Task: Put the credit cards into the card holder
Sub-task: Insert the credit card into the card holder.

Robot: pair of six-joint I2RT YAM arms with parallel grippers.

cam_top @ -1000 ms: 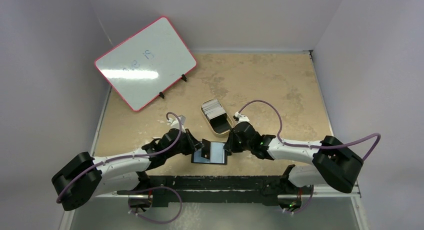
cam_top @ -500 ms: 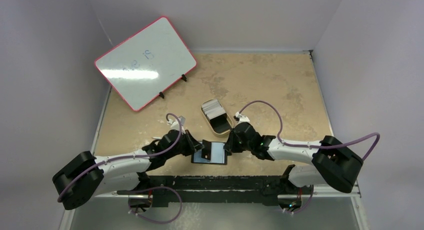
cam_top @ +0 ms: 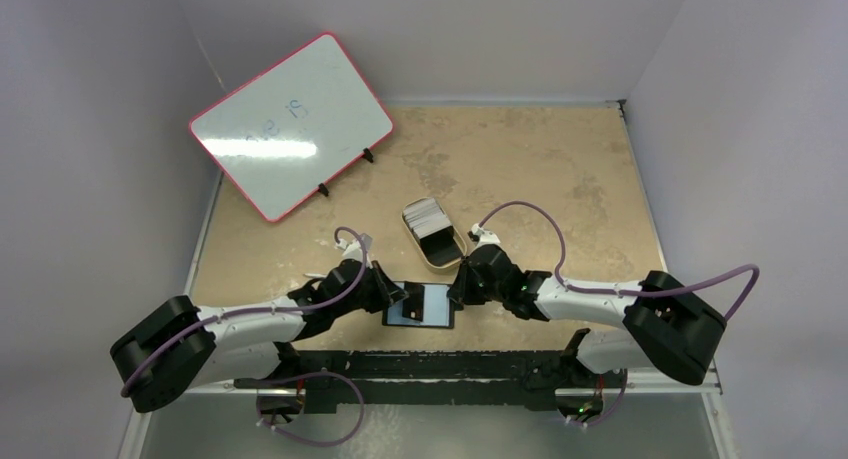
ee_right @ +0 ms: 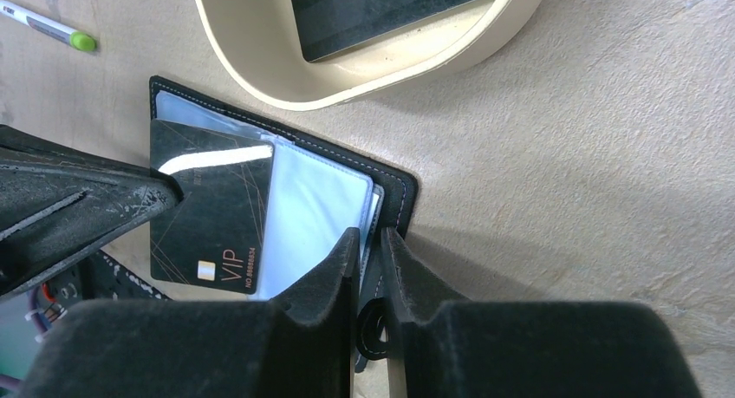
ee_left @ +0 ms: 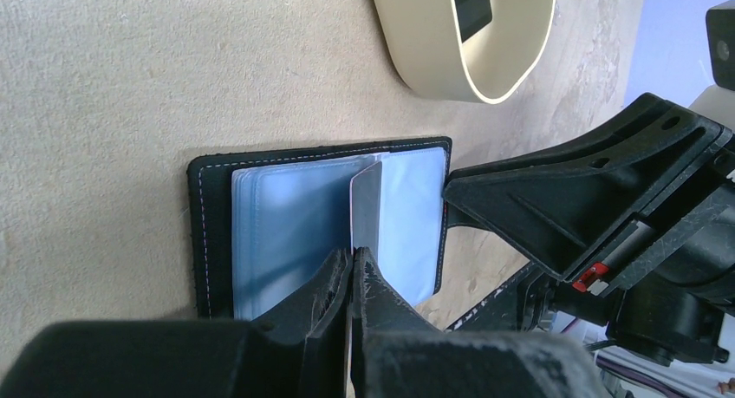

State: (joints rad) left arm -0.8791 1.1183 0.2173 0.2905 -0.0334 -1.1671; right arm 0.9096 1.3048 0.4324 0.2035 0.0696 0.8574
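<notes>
On table [cam_top: 560,169], left end effector [ee_left: 354,257] pinches card [ee_right: 217,216] over holder [ee_left: 286,216] right end effector [ee_right: 371,238] clamps.

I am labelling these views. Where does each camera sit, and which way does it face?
Top external: above and behind, facing down at the table; both arms show.
Left wrist: on the left arm, facing along its fingers, shut on a credit card.
Right wrist: on the right arm, along its fingers, pinching the card holder.
Shared: the open card holder.
</notes>
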